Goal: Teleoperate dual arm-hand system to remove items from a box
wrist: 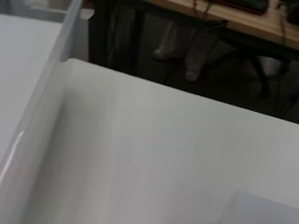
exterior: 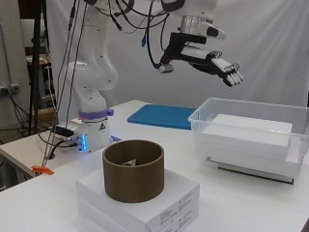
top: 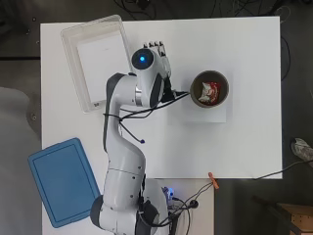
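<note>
A round brown container [top: 210, 89] stands on a flat white box [top: 200, 113] right of the table's middle; a red and white packet [top: 211, 91] lies inside it. In the side view the brown container [exterior: 133, 170] sits on the white box [exterior: 169, 195] near the front. My hand [exterior: 217, 63] hangs high above the table with its fingers straight and nothing in it. From above, the hand [top: 161, 51] shows past the wrist, between the clear bin and the brown container.
A clear plastic bin [top: 85, 41] holding a white block [exterior: 248, 130] stands at the table's far left; its wall [wrist: 44, 88] fills one side of the wrist view. A blue lid [top: 63, 181] lies on the table's near left corner. Cables hang from the arm.
</note>
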